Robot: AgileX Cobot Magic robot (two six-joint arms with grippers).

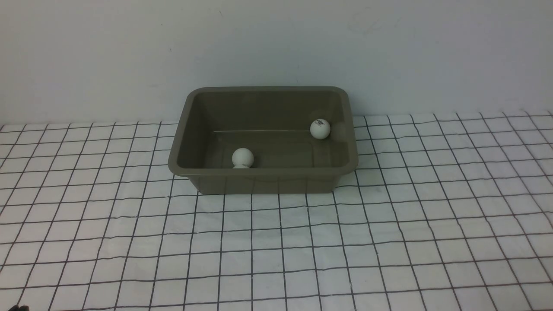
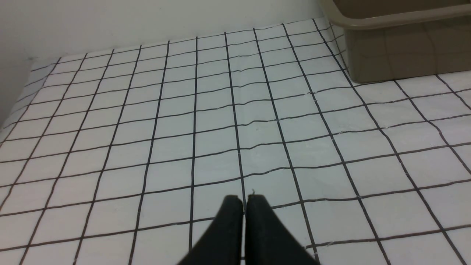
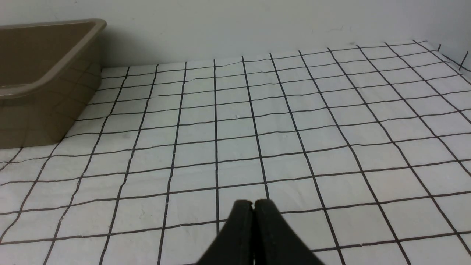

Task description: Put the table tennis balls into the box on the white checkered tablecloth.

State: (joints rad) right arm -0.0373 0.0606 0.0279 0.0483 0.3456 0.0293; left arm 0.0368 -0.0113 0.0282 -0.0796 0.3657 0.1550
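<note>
We see a white, black-gridded, slightly wrinkled tablecloth [image 1: 276, 250] meeting a plain pale wall [image 1: 276, 43]; the olive-grey plastic tub [image 1: 263, 179] holds three white balls [image 1: 242, 157]; both grippers' jaws pressed together, empty.

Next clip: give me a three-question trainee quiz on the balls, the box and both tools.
1. How many balls show in the box?
2. True or false: the left tool holds a ball.
3. The ball with the dark logo lies: A) on the cloth B) near the box's far right corner C) in the right tool.

Key: 1. Three; two are by the near wall, one mostly hidden. 2. False; both tools are shut, empty. 3. B.
</note>
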